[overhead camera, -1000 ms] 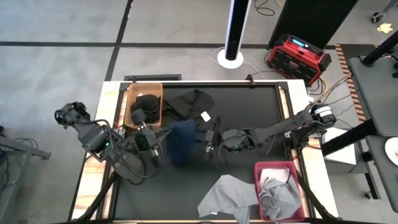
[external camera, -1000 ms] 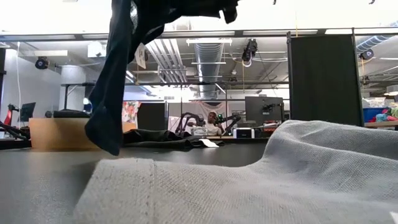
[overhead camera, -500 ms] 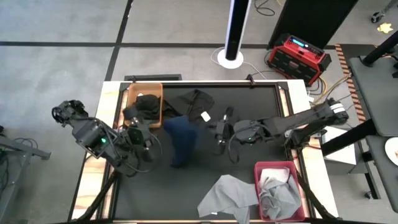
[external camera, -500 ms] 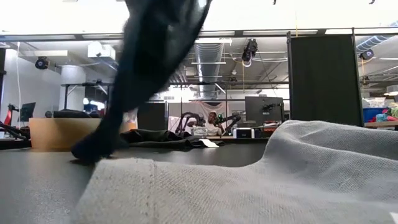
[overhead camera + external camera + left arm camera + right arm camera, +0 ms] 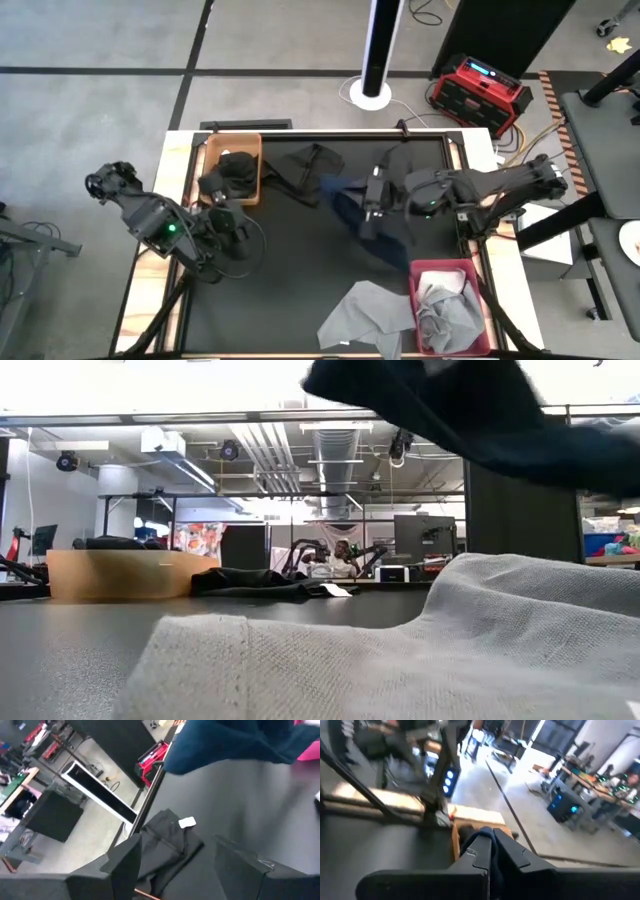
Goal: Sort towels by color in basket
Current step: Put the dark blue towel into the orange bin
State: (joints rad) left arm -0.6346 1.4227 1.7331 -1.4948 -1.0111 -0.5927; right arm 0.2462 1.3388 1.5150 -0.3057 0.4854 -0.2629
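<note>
Right end effector point(image 5: 372, 205) clamped on navy towel point(image 5: 352, 210) | left point(image 5: 222, 222) apart | brown basket point(image 5: 214, 158): black towels point(image 5: 238, 166)

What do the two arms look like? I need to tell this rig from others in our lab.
Both arms are dark, jointed and slim. The left arm shows a small green light on its body, and black cables loop by its claw. The right arm has a pale band near its base; its claw has dark, blocky fingers.
</note>
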